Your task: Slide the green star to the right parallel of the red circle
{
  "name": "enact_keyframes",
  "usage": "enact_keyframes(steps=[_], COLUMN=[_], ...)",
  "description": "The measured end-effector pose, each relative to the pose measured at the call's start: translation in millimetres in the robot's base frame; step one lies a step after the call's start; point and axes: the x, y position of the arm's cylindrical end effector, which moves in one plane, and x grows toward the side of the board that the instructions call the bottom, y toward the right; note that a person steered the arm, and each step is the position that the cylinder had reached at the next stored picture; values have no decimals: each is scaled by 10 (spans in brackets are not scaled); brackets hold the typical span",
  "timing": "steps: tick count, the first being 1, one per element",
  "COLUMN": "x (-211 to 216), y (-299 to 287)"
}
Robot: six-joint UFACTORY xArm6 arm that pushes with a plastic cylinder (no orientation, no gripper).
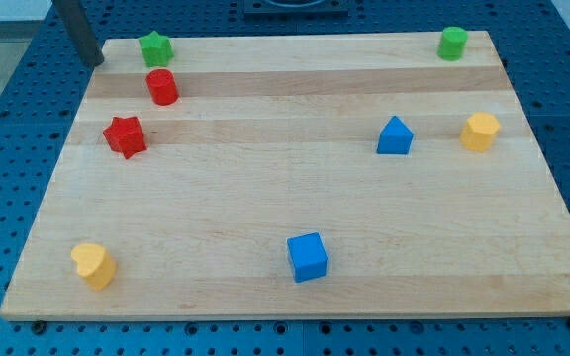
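Our tip (94,61): at the worktop's (265,198) top left corner, left of the green star, not touching it.
Claw: we have none, just a straight dark rod.
Green star (154,46): near the top left, just above the red circle (162,87).
Red star (125,135): below the red circle, a bit left.
Green cylinder (452,44): top right corner.
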Motion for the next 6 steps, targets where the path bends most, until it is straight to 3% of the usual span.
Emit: enact_keyframes(steps=[3, 6], x=[-223, 123], y=[811, 1804])
